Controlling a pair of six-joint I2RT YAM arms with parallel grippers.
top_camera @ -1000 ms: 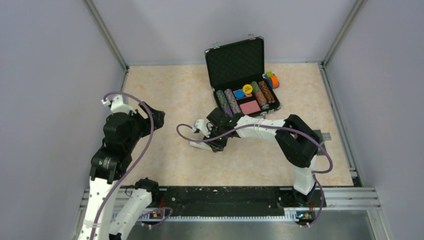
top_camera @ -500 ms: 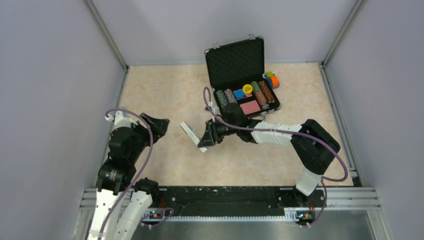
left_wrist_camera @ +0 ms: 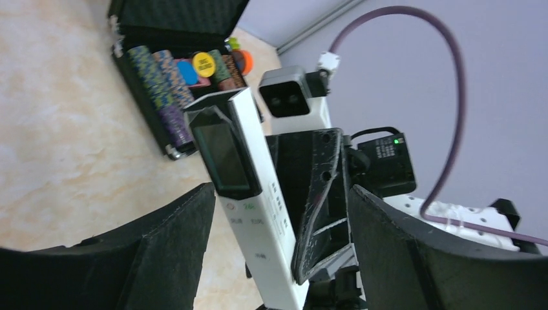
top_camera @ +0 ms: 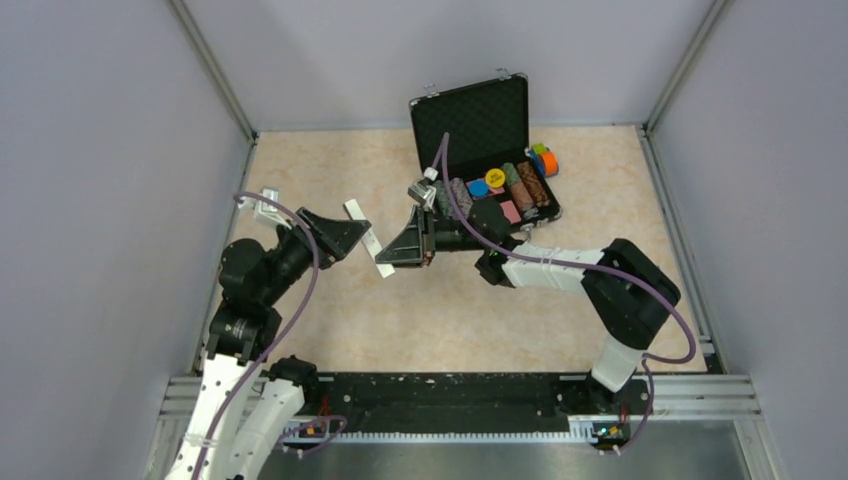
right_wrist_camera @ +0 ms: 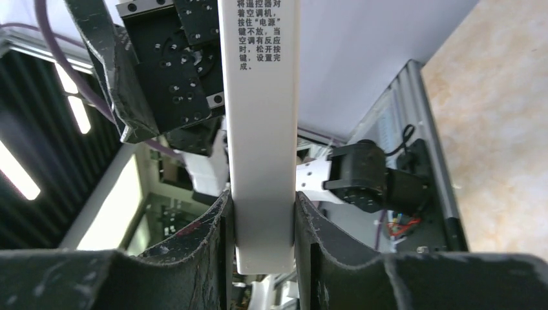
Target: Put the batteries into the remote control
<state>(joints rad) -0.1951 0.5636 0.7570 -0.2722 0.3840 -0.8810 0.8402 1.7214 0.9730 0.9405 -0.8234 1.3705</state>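
You see black Chinese print down the back of the white remote control: 将遥控器对着空调机,按住"电源"键不放,当空调有反应时,松开按键,设置完成. Its front button labels and the yellow chip's dark lettering are too small to read.

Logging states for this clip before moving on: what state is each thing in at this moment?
Slim white plastic remote control: held in the air, one end clamped by the right gripper.
Right gripper: shut on the remote control.
Left gripper: open, fingers either side of the remote control.
Black hard case: open, lid upright.
Poker chips: stacked in rows inside the case.
Batteries: not visible.
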